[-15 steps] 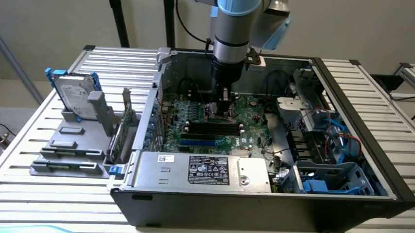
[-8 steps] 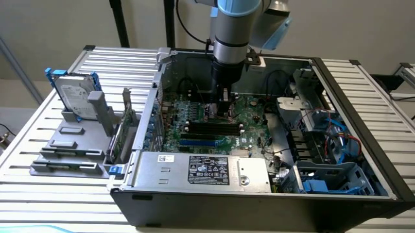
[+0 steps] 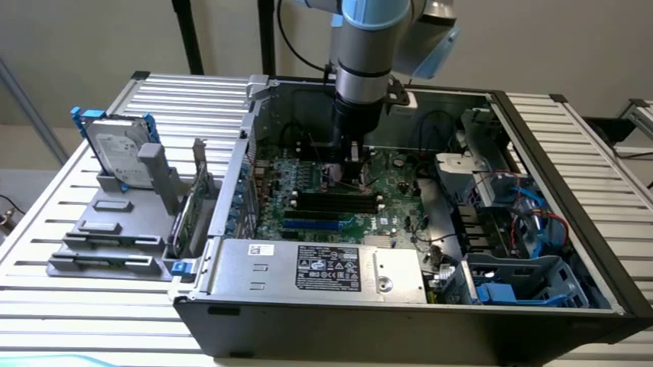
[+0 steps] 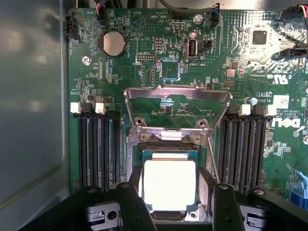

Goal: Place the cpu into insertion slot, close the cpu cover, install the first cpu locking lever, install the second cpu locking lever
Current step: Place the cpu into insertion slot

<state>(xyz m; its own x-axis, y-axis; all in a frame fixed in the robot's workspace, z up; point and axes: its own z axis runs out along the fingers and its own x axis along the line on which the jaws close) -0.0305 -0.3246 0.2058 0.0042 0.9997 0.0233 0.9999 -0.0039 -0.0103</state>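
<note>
Gripping the cpu (image 4: 169, 185) by two opposite edges, the end effector (image 4: 171, 177) is reaching down into the open computer case (image 3: 571, 252) that is sitting on the slatted bench (image 3: 173, 99). In the wrist view its two black fingers (image 4: 131, 199) are closing on the chip from either side. The chip is lying flat, bright face up, within the silvery rim of the insertion slot (image 4: 166, 144) on the green motherboard (image 4: 120, 72). Whether it is fully seated or hovering just above the contacts cannot be told.

The cpu cover (image 4: 175, 92) is standing hinged open on the far side of the slot, its window showing the board behind it.

The main risk, as I am judging it, is a slight skew or tilt. A corner could ride on the rim or press unevenly on the socket contacts and bend them. The fingers are also sitting close to the rim and could catch on it.

The chip is nearly square, so it has no real long axis. Its edges are running parallel to the slot's rim and to the black memory slots (image 4: 96, 149) flanking it.
</note>
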